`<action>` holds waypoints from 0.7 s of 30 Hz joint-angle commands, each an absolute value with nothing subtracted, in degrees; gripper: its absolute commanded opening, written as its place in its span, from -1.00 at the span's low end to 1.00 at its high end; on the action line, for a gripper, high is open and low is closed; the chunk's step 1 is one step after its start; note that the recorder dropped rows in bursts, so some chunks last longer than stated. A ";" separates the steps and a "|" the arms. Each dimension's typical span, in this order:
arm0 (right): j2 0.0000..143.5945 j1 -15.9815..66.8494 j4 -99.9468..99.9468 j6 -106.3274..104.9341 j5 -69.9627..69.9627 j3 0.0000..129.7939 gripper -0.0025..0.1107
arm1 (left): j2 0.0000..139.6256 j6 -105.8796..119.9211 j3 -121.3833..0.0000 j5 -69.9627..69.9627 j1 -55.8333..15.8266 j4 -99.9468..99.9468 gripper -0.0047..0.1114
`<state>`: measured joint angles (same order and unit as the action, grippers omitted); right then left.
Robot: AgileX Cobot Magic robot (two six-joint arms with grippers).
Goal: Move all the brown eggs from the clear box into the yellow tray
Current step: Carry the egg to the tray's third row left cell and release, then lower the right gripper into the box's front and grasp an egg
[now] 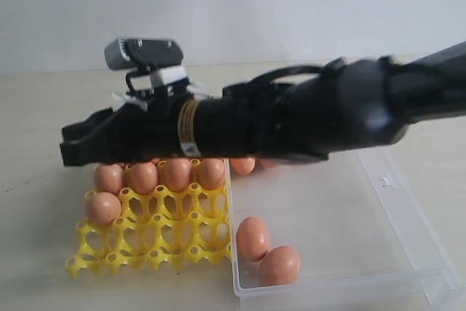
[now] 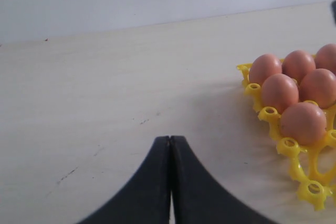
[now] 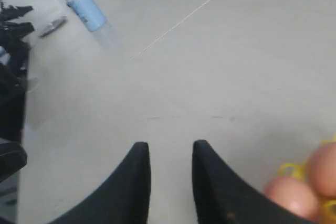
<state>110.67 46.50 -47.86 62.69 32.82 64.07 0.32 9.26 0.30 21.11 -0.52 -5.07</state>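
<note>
The yellow tray lies at the front left, with several brown eggs along its far row and one at its left edge. Right of it stands the clear box, holding two brown eggs in its near left corner and another partly hidden behind the arm. My right arm reaches across above the tray. Its gripper is open and empty, over bare table past the tray's left side. My left gripper is shut on nothing, a short way from the tray and its eggs.
A clear bottle with a blue cap and a small grey object lie on the table far beyond the right gripper. Black equipment stands at that view's edge. The right arm's wrist camera sits above the tray's far side.
</note>
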 commanded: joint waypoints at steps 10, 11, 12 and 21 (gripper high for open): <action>86.32 43.32 -20.42 23.28 -41.14 64.29 -0.95 | 0.00 9.10 0.00 20.66 -0.60 -5.28 -0.92; 87.08 42.39 -14.62 19.32 -41.90 63.74 -0.91 | 0.00 9.10 0.00 20.66 -0.60 -5.28 -0.92; 87.88 41.38 -10.60 16.86 -42.00 63.24 -0.87 | 0.00 9.10 0.00 20.66 -0.60 -5.28 -0.92; 96.66 37.88 1.62 12.55 -38.20 60.67 -0.19 | 0.00 8.99 0.00 20.66 -0.60 -5.28 -0.92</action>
<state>94.14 38.22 -1.61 13.67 -39.60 60.78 0.32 9.26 0.30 21.11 -0.52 -5.07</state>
